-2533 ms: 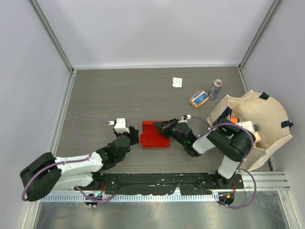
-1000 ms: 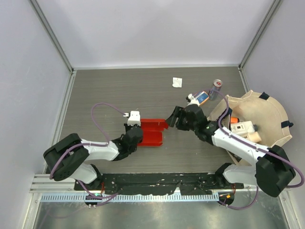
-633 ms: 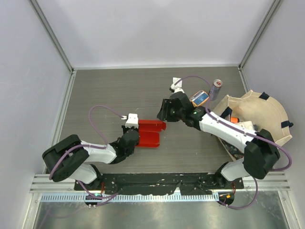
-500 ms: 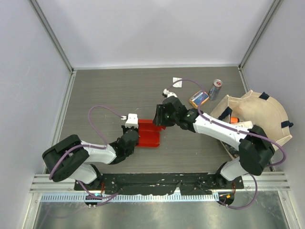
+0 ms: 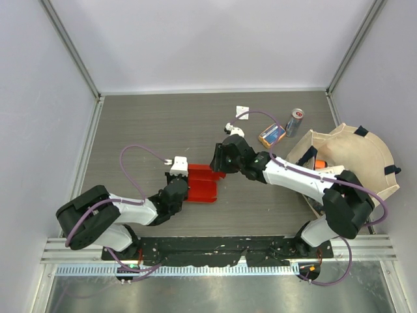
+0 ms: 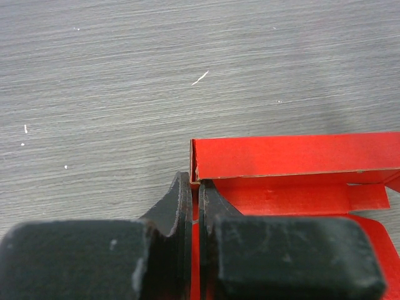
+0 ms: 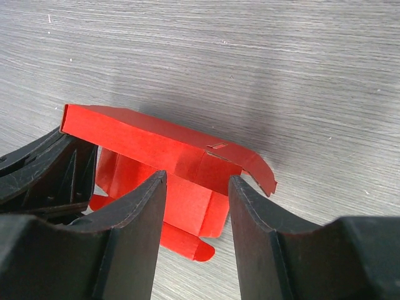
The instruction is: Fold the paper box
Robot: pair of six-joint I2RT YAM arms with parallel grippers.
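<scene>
The left end effector (image 6: pixel 195 187) has its fingers pressed together on the far-left corner of the red paper box (image 5: pixel 202 186), which lies half-folded on the table (image 5: pixel 143 130). At the box's far edge, the right end effector (image 7: pixel 197 181) is partly open, its fingers straddling the raised far wall. Farther right sit an orange carton (image 5: pixel 272 135), a can (image 5: pixel 295 122) and a cloth bag (image 5: pixel 365 153).
</scene>
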